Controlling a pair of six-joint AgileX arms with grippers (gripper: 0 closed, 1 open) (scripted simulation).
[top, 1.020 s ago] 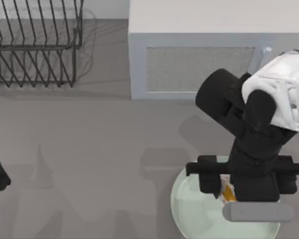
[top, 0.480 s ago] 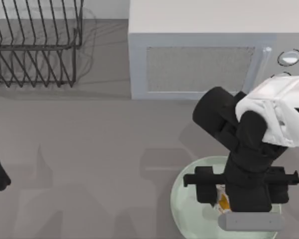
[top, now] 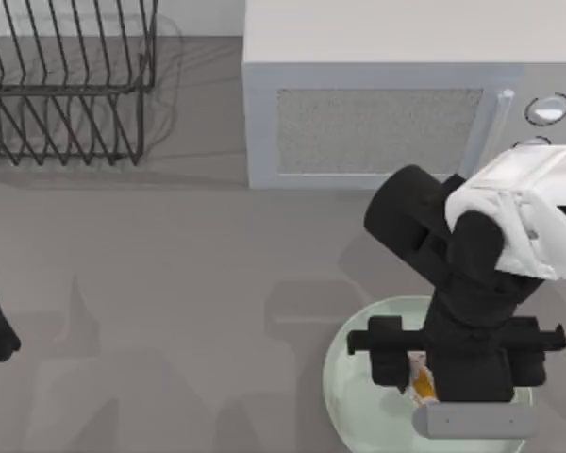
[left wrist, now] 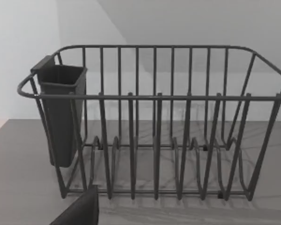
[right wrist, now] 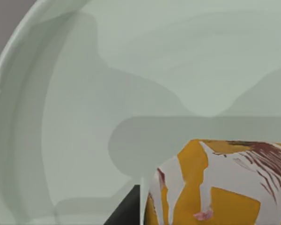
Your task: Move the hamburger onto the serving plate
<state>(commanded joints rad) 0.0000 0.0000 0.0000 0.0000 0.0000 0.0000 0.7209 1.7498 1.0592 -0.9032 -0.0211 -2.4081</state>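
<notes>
The right arm reaches down over the serving plate [top: 358,415], which sits on the grey tabletop [top: 189,311] at the lower right of the top view, in front of the microwave [top: 377,123]. The right claw [top: 417,381] hangs low over the plate, its black body hiding much of the pale green surface. The hamburger [top: 421,381] — a small orange-yellow lump with white patches — shows beside the claw's body, above the plate's inner area and away from its rim. I cannot tell whether the claw is clenched on the hamburger or has released it, nor whether the hamburger is touching the plate or just above it.

In the right wrist view the hamburger [right wrist: 215,187] fills the near corner, orange with white and dark red streaks, with the plate's [right wrist: 61,140] smooth floor and shallow curved rim spreading behind it and broad shadows lying across the green.

The left arm is parked at the left edge of the top view, well apart from the plate. Its wrist camera faces the dark wire dish rack [left wrist: 154,140] — standing at the far left of the tabletop [left wrist: 18,173] — with a dark cutlery cup [left wrist: 61,117] hung on one end.
</notes>
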